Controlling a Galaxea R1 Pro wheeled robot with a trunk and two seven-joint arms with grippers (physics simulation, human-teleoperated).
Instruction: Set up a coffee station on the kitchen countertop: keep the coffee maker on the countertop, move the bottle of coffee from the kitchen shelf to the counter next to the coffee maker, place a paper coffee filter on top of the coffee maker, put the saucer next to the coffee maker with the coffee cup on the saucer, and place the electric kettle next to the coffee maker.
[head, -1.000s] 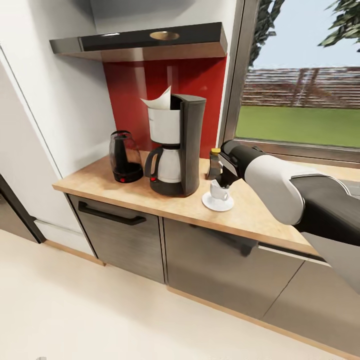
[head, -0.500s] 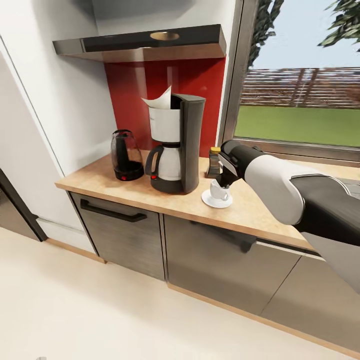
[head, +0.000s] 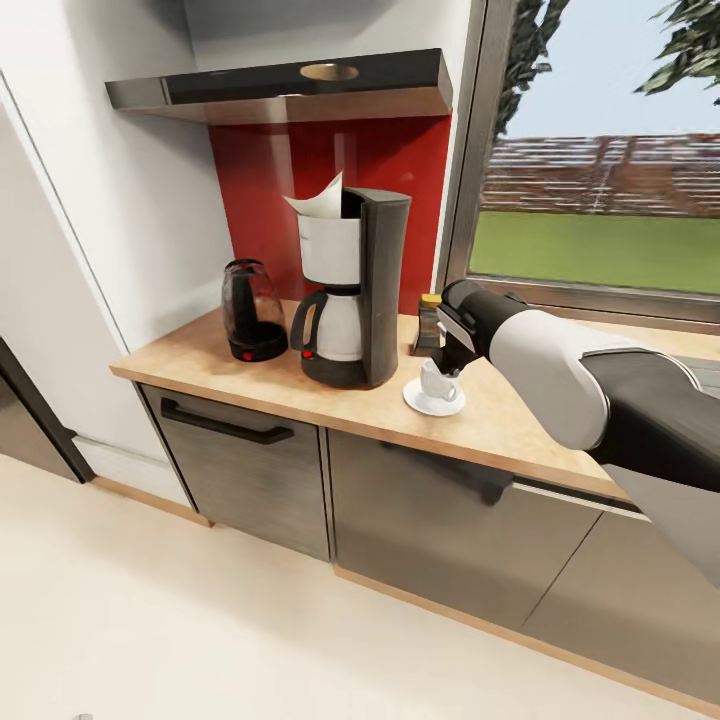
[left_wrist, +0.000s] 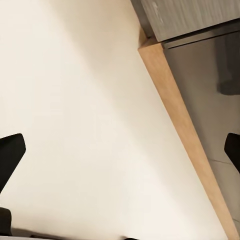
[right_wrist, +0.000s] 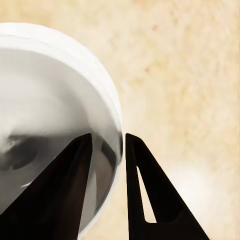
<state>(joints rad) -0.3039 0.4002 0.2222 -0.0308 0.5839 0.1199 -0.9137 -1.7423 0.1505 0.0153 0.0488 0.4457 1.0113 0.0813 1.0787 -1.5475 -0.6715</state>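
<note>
A: Checking progress: the coffee maker (head: 352, 300) wears its paper coffee filter (head: 318, 199); the electric kettle (head: 251, 311) and bottle of coffee (head: 429, 322) flank it on the kitchen countertop (head: 500, 420).

B: And the coffee cup (head: 436, 380)?

A: On the saucer (head: 433, 400), the right gripper (right_wrist: 107, 165) clamped across its rim. Letting go looks like all that's left. The left gripper (left_wrist: 120, 150) hangs spread over the floor.

Cream floor (left_wrist: 85, 125) covers most of the frame. A wooden plinth strip (left_wrist: 185, 125) runs diagonally, bordering grey cabinet fronts (left_wrist: 200, 17). 2 dark fingertips (left_wrist: 10, 152) at frame edges, wide apart.
</note>
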